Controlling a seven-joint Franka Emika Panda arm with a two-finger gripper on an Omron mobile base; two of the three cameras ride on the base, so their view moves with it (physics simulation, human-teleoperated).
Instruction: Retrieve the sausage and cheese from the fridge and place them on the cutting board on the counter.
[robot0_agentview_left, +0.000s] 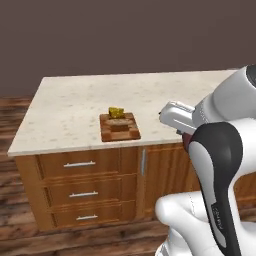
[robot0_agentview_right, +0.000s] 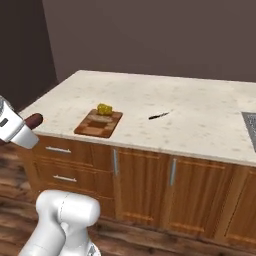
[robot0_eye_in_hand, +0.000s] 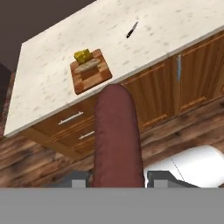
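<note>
**Sausage in the grip, board waiting with the cheese**

We held the sausage (robot0_eye_in_hand: 117, 135) pinched between the fingers of the gripper (robot0_eye_in_hand: 117, 178), which closed on its near end so that its length ran up the middle of the hand view, pointing toward the board (robot0_eye_in_hand: 90, 71) in the upper left of that frame. In the right base view its dark rounded tip (robot0_agentview_right: 34, 120) showed at the left edge, off the front of the counter (robot0_agentview_right: 200, 120) and about level with its top. That height, we judged, was kept so the sausage could pass over the counter edge without striking it.

The cheese (robot0_agentview_left: 117, 112) already sat at the back edge of the board (robot0_agentview_left: 119, 127), left of centre in the left base view. Most of the board's front part lay bare, which we took to be the room left for the sausage. The board lay close to the counter's front edge, an easy reach for us.

A small dark knife (robot0_agentview_right: 159, 116) lay on the counter to the right of the board in the right base view, well apart from it and out of our likely path.
</note>
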